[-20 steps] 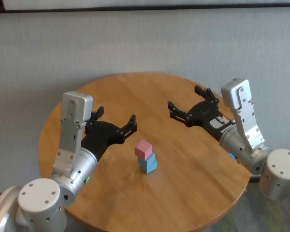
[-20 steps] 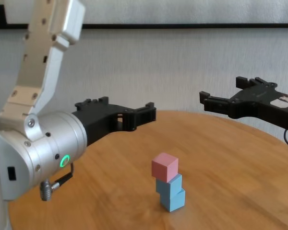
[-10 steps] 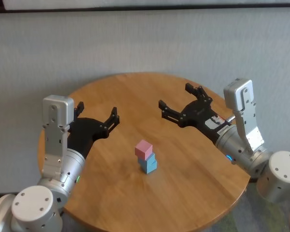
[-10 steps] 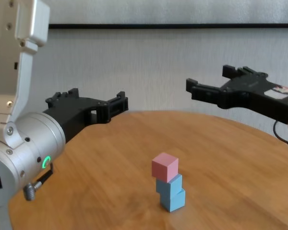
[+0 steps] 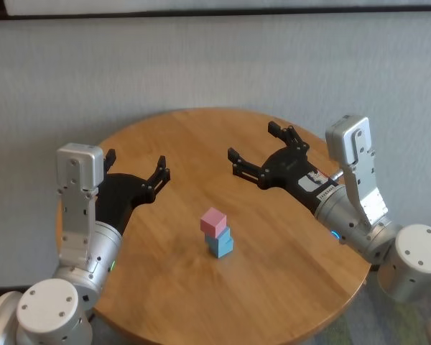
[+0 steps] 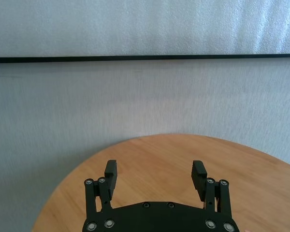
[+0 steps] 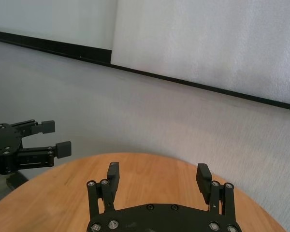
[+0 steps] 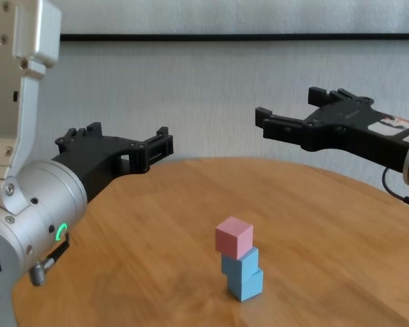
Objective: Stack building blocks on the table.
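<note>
Three building blocks stand in one stack near the middle of the table (image 5: 287,244): a pink block (image 5: 213,221) on top of two light blue blocks (image 5: 220,244). The chest view shows the pink block (image 8: 233,237) turned a little on the blue ones (image 8: 243,272). My left gripper (image 5: 135,164) hovers open and empty to the left of the stack, well apart from it. My right gripper (image 5: 253,142) hovers open and empty behind and to the right of the stack. Neither wrist view shows the blocks, only open fingers (image 6: 110,169) (image 7: 113,171) above the table.
The round table's far edge (image 6: 174,137) runs close to a pale wall with a dark strip (image 6: 145,59). In the right wrist view my left gripper (image 7: 50,137) shows far off beyond the table's rim (image 7: 48,169).
My left gripper has drawn back to the left, away from the stack. My right gripper has drifted a little left over the table. The stack has not moved.
</note>
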